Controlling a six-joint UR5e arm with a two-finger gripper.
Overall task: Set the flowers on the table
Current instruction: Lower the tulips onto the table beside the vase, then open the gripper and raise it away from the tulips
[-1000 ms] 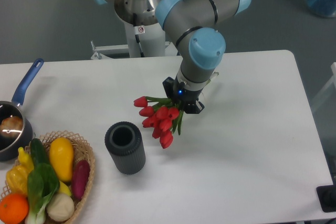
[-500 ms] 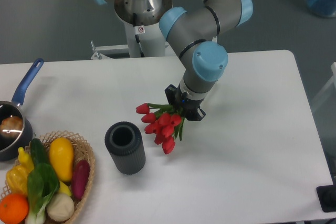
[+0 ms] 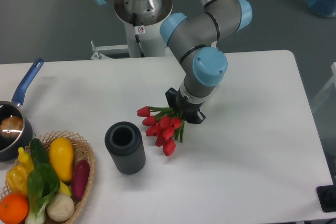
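The bunch of red tulip buds with green leaves and stems is seen carried low over the large white rectangular tabletop, its stem ends taken in the black two-finger gripper under the grey arm with pale blue joint caps. The gripper is judged to be clenched on the stems, though the fingers themselves are hidden by the wrist and the leaves, so the grip is read from the way the bunch hangs from it. The buds are pointed away from the gripper, toward the dark ribbed cylindrical vase, which stands upright and open-mouthed just beside them and apart from them. Whether the lowest bud is touching the tabletop cannot be told from this view. The step in hand is taken to be the lowering of the flowers onto bare surface to the right of the vase. Next, a short descent is called for until the bunch is resting along its length, then a release and a straight lift, with the vase left undisturbed. Off to the left, a woven basket of vegetables and a small saucepan with a blue handle are well clear.
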